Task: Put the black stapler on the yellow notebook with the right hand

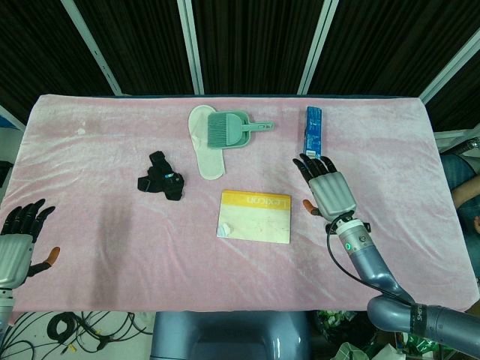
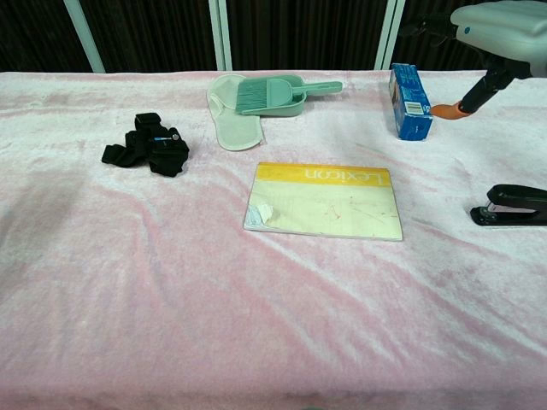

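The black stapler (image 2: 511, 206) lies on the pink cloth at the right edge of the chest view, to the right of the yellow notebook (image 2: 325, 201). It does not show in the head view, where my right hand (image 1: 327, 188) covers that spot. The right hand (image 2: 500, 27) hovers above the stapler with its fingers spread and nothing in it. The notebook (image 1: 255, 216) lies flat at the table's middle, yellow band at its far edge. My left hand (image 1: 18, 238) hovers above the table's near left corner, fingers apart and empty.
A blue box (image 1: 313, 131) lies just beyond the right hand. A green dustpan with brush (image 1: 232, 129) rests over a white slipper (image 1: 204, 154) at the back centre. A black strap bundle (image 1: 161, 178) sits left of the notebook.
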